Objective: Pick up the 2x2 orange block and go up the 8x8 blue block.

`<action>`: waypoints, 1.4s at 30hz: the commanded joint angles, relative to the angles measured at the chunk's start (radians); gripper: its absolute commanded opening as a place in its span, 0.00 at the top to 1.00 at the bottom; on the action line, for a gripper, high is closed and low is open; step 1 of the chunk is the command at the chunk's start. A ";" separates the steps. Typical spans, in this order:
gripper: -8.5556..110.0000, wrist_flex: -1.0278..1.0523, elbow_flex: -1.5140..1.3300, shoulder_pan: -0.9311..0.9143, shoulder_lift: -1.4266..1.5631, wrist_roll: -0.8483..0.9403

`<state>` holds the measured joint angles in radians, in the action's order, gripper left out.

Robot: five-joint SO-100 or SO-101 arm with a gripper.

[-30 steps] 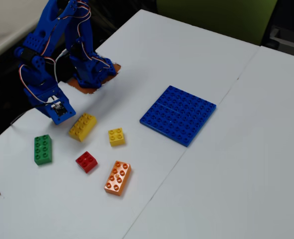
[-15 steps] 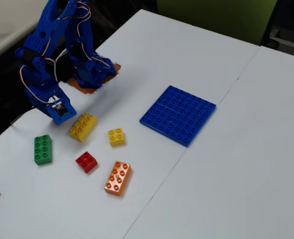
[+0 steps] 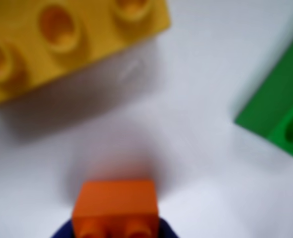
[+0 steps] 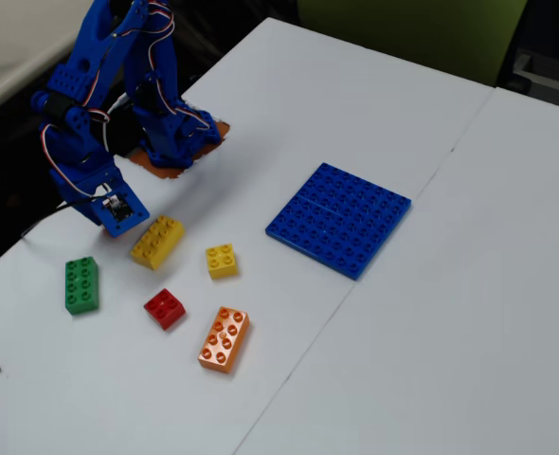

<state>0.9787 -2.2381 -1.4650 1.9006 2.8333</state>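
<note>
In the wrist view the 2x2 orange block (image 3: 115,203) sits at the bottom centre, deep orange with two studs showing. The blue jaws hug both its sides. My gripper (image 3: 115,233) is shut on it and holds it a little above the white table, where it casts a soft shadow. In the fixed view the gripper (image 4: 120,210) hangs at the left between a yellow brick and a green brick, and the orange block is hidden inside it. The 8x8 blue block (image 4: 339,218) lies flat in the middle of the table, far to the right of the gripper in that view.
A long yellow brick (image 4: 157,241) (image 3: 62,39) and a green brick (image 4: 81,284) (image 3: 280,114) lie close to the gripper. A small yellow brick (image 4: 222,261) lies between the gripper and the plate; a small red brick (image 4: 165,308) and a long pale orange brick (image 4: 225,338) lie nearer the fixed camera.
</note>
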 commanded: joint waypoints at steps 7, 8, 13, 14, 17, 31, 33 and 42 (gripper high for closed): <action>0.93 0.227 0.166 0.135 0.170 -0.135; 0.93 0.262 0.193 0.158 0.183 -0.164; 0.93 0.449 0.327 0.264 0.238 -0.291; 0.93 0.483 0.356 0.284 0.245 -0.314; 0.93 0.595 0.460 0.342 0.245 -0.380; 0.93 0.764 0.669 0.675 0.255 -0.693; 0.93 0.765 0.701 0.747 0.233 -0.773; 0.93 0.765 0.874 1.028 0.078 -1.005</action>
<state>1.7365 -1.4603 -0.5123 2.0203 1.8837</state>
